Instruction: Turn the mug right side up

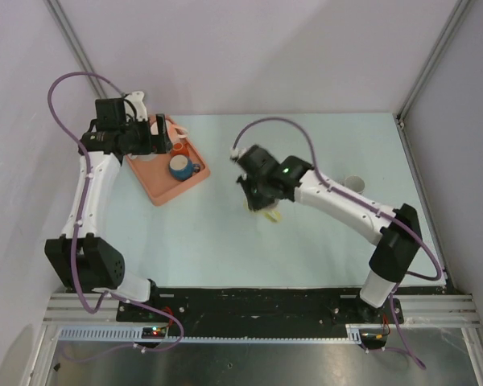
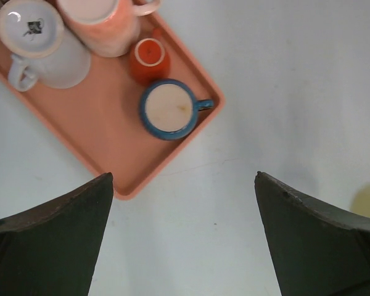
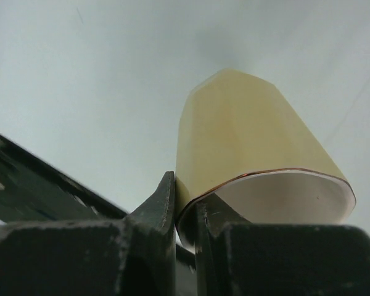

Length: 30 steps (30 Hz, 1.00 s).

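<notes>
The mug (image 3: 246, 135) is pale yellow and faceted, with a thin copper rim and a white inside. My right gripper (image 3: 185, 191) is shut on its wall at the rim, one finger outside and one inside. Its mouth faces the wrist camera and its base points away. From above, only a yellow sliver of the mug (image 1: 270, 214) shows under the right gripper (image 1: 258, 201), mid-table. My left gripper (image 2: 184, 176) is open and holds nothing, hanging over the tray as seen from above. The left gripper (image 1: 157, 137) sits at the back left in the top view.
A salmon tray (image 2: 111, 154) at the back left holds a blue mug (image 2: 168, 111), a small orange cup (image 2: 149, 58), a pink mug (image 2: 102, 21) and a white mug (image 2: 37, 43) with its base up. A white mug stands on the table right of the right arm.
</notes>
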Each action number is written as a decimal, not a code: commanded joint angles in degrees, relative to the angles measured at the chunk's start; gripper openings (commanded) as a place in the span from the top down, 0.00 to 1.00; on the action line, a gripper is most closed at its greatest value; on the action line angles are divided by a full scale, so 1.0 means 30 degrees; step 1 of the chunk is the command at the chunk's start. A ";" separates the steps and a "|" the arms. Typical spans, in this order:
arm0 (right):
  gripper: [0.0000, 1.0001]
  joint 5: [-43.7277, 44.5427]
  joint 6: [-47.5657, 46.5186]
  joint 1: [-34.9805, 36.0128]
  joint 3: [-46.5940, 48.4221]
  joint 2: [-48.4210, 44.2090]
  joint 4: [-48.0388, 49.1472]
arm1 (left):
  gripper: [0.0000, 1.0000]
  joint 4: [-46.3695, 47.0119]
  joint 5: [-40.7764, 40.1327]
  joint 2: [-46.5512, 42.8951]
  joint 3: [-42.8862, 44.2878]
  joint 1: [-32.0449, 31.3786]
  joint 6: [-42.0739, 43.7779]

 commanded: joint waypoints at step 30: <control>0.01 0.1042 -0.2802 0.5050 -0.3424 -0.2604 -0.3027 | 0.25 -0.0360 0.2605 0.7112 0.0704 -0.3621 2.3391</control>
